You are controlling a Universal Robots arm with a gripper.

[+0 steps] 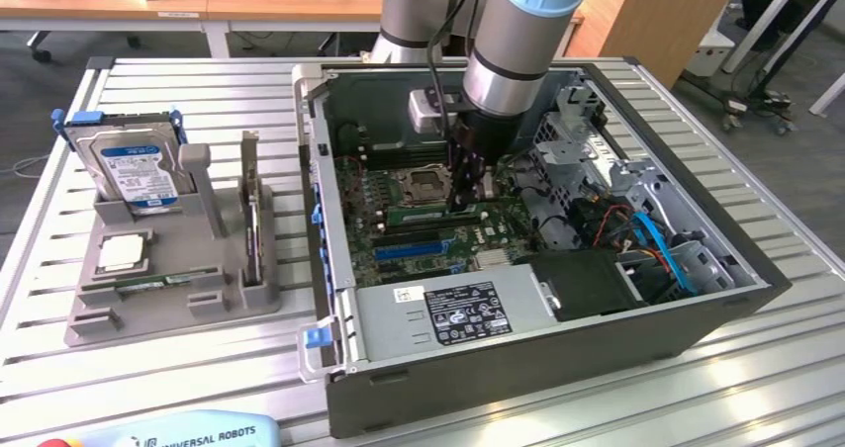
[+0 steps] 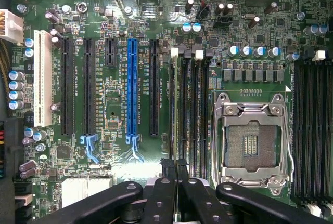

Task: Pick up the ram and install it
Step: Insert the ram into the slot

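Hand (image 2: 176,174) pinched shut by ram (image 1: 420,214) (grip unclear), inside open case (image 1: 528,368) over motherboard (image 2: 115,81).

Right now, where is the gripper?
In the exterior view the gripper is down inside the open computer case, over the motherboard, just to the exterior view's right of the processor socket.

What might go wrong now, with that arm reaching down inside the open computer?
The shut gripper is low over the memory slots; coming down slightly off line, it might strike a slot's edge or latch rather than seat anything. The empty processor socket lies right beside them with its contacts bare, so a sideways slip may damage it.
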